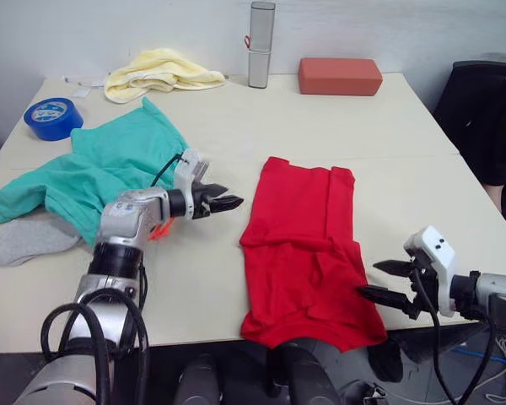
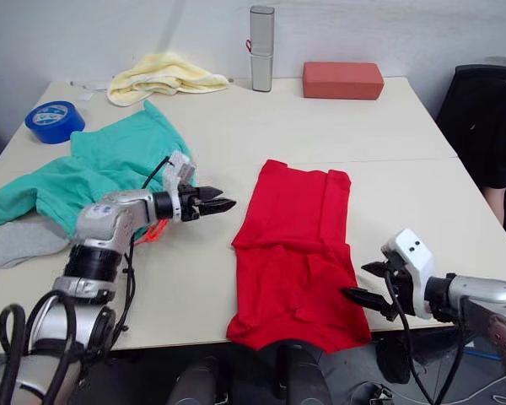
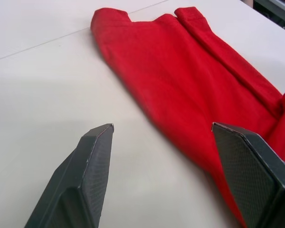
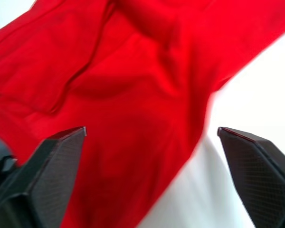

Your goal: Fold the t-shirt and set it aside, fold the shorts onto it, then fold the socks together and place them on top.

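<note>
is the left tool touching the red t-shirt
Apart. In the left eye view the left tool hangs open beside the t-shirt, with bare table between its tips and the cloth's edge.

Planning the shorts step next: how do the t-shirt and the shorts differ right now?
The t-shirt is red and folded into a long strip between the grippers; the shorts are teal, spread out unfolded at the robot's left. The shorts overlap a grey sock; the t-shirt lies alone. Both rest flat, ungripped.

We find even, soft indoor light with faint shadows. The t-shirt [image 4: 133, 95] beyond the right gripper [image 4: 149, 137] is motion-blurred; the head views are sharp.
</note>
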